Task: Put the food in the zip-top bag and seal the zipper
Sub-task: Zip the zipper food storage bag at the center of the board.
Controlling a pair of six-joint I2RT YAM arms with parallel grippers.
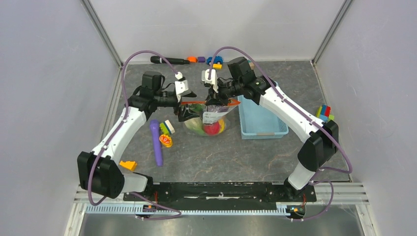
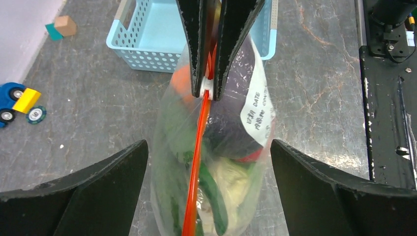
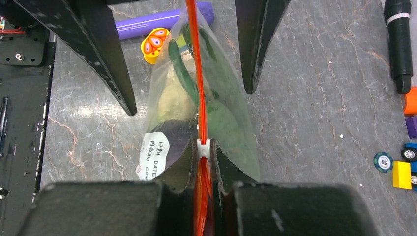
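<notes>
Near the middle of the table [image 1: 221, 157], the bag [image 1: 210, 117] is held up by its top edge. Food [image 1: 211, 129] sits inside it. From above it looks like red, yellow and green lumps. In that view a blue basket [image 1: 260, 120] is at 3 o'clock from the bag. A purple stick [image 1: 157, 142] lies at 9 o'clock, and a black stick [image 1: 169, 60] lies at 12 o'clock by the far wall.

The right gripper [image 3: 203, 151] is pinched tight on the zipper [image 3: 199, 73], right at a small white tab [image 3: 203, 144]. Its own camera shows this best, with the two dark fingers squeezing the orange strip. That camera also shows a yellow toy [image 3: 155, 45] with a butterfly on it, at 11 o'clock beside the bag.

The left gripper [image 2: 207, 143] is spread wide and holds nothing. One finger stands on each side of the bag, which is hard to see from above. The left camera shows more of the food: dark green, purple, pale and orange bits. It also shows a white label [image 2: 258, 110] with writing on the bag, and a toy car [image 2: 14, 101] at 9 o'clock.
</notes>
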